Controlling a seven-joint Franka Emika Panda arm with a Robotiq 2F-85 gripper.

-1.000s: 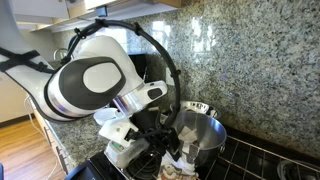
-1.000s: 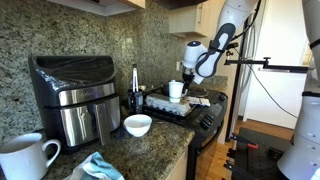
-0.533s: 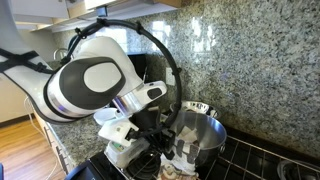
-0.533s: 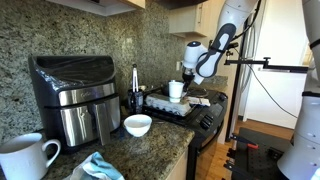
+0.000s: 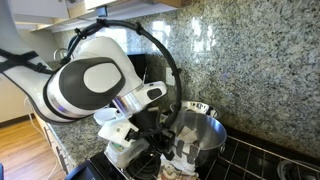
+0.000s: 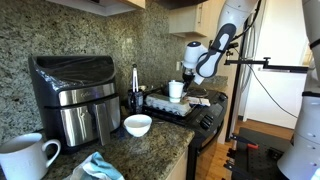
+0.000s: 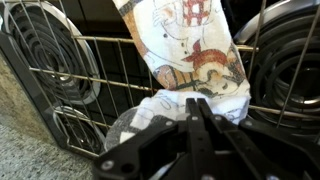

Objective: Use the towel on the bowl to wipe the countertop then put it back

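Note:
A white towel (image 7: pixel 190 50) with a printed picture lies across the stove grate in the wrist view, its near end bunched at my fingertips. My gripper (image 7: pixel 195 100) is shut, its two black fingers pressed together on that bunched edge. In an exterior view the towel (image 5: pixel 186 152) hangs at the rim of a steel bowl (image 5: pixel 205 130) on the stove, and my gripper (image 5: pixel 172 150) reaches down beside the bowl's front. The arm hides the pinch there. The granite countertop (image 6: pixel 150 150) runs along the foreground in an exterior view.
Coil burners (image 7: pixel 45 60) and wire grates (image 7: pixel 110 88) lie under the towel. On the counter stand an air fryer (image 6: pixel 70 95), a small white bowl (image 6: pixel 138 124), a white mug (image 6: pixel 25 158) and a blue cloth (image 6: pixel 100 166). A granite wall (image 5: pixel 250 50) rises behind the stove.
The jaws have closed onto the towel's bunched edge. The arm and the towel have barely shifted.

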